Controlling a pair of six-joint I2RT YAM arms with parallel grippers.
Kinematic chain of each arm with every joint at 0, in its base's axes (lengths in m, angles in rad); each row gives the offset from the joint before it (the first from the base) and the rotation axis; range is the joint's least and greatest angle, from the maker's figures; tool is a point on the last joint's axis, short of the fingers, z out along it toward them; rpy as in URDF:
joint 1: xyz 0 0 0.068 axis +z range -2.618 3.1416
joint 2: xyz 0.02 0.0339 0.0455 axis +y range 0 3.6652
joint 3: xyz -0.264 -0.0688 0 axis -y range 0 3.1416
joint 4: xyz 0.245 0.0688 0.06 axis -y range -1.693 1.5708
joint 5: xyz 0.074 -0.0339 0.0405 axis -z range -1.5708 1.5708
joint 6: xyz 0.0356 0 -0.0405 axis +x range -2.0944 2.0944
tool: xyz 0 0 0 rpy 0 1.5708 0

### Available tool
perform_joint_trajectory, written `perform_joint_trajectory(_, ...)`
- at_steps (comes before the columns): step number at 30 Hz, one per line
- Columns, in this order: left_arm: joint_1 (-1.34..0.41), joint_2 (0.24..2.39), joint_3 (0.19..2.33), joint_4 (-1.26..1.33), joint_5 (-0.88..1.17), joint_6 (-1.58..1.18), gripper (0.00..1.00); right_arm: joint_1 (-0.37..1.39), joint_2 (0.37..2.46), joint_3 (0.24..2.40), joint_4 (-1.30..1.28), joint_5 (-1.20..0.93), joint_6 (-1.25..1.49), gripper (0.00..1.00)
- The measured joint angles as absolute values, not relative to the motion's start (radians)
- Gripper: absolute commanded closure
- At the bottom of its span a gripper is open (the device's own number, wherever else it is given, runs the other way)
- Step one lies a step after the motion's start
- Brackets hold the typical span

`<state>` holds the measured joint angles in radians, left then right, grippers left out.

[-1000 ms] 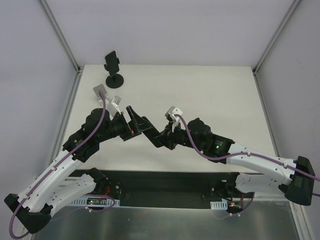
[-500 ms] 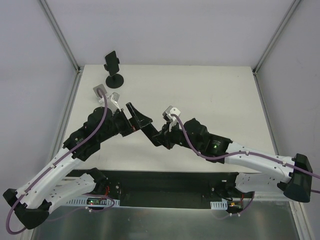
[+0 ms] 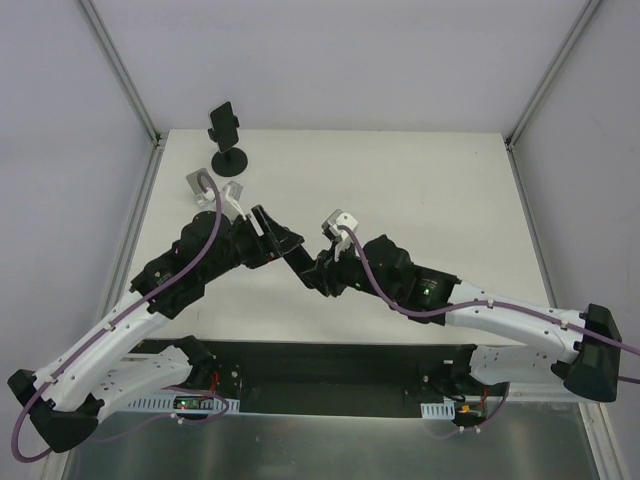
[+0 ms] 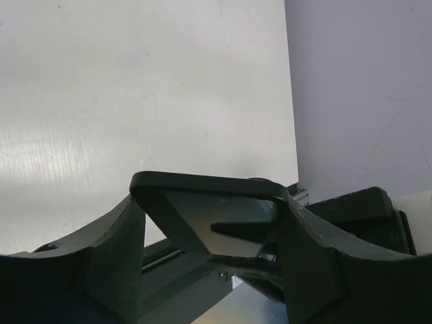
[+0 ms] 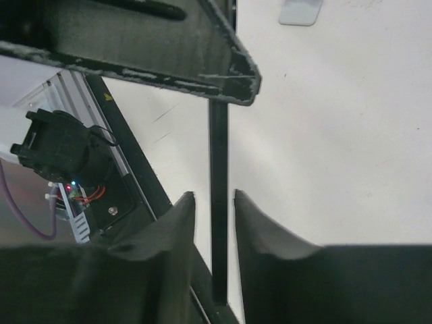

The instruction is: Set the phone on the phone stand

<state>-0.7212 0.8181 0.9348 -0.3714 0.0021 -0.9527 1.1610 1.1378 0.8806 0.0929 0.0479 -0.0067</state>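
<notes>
The black phone point(image 3: 291, 252) hangs in the air between my two grippers, above the middle-left of the white table point(image 3: 420, 190). My left gripper point(image 3: 270, 238) is shut on it; in the left wrist view the phone point(image 4: 202, 212) spans the gap between both fingers point(image 4: 111, 250). My right gripper point(image 3: 313, 272) straddles the phone's other end. In the right wrist view the phone shows edge-on as a thin bar point(image 5: 218, 202) between the fingertips point(image 5: 179, 216), with a small gap on each side. The black phone stand point(image 3: 227, 138) is upright and empty at the table's far left corner.
Grey walls and aluminium frame posts point(image 3: 120, 75) close in the table on three sides. A black rail with electronics point(image 3: 330, 365) runs along the near edge, by the arm bases.
The left gripper and the phone have drifted a little towards the far side. The stand has not moved.
</notes>
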Motion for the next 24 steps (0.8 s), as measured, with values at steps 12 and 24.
perform_joint_trajectory(12,-0.723,0.924,1.095,-0.54,-0.331,-0.74,1.0,1.101,1.018,0.854,0.039,0.123,0.024,0.0)
perform_joint_trajectory(24,-0.278,1.333,1.398,-0.605,-0.585,-0.524,1.0,0.929,0.751,0.657,-0.123,0.146,0.051,0.0)
